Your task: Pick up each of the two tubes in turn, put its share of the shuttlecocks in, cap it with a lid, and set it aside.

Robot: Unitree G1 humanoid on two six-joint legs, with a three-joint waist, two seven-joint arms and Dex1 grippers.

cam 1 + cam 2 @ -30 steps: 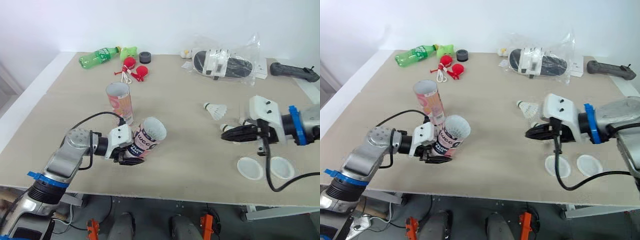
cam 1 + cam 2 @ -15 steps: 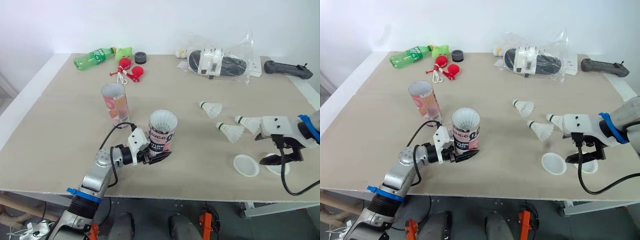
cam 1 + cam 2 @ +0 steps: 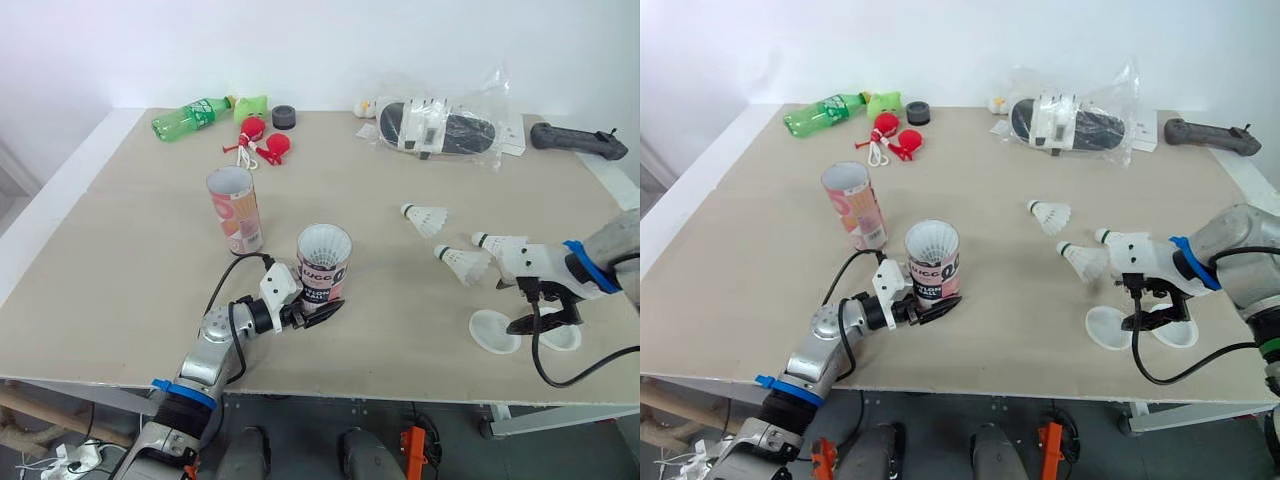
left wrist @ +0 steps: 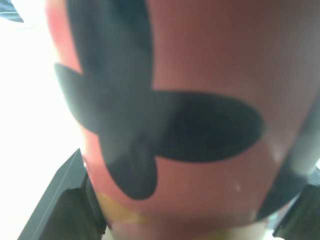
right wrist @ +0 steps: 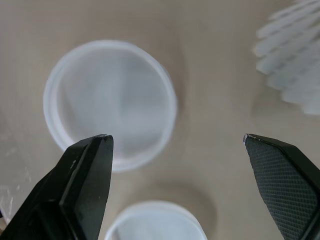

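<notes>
My left gripper, forearm reaching low and forward, is clamped on the upright pink tube, white feathers at its mouth. Right gripper hangs wide open over a lid.

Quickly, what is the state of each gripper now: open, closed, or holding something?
Left gripper: closed on the tube that stands nearest the robot.
Right gripper: open, holding nothing, above a lid.
</notes>
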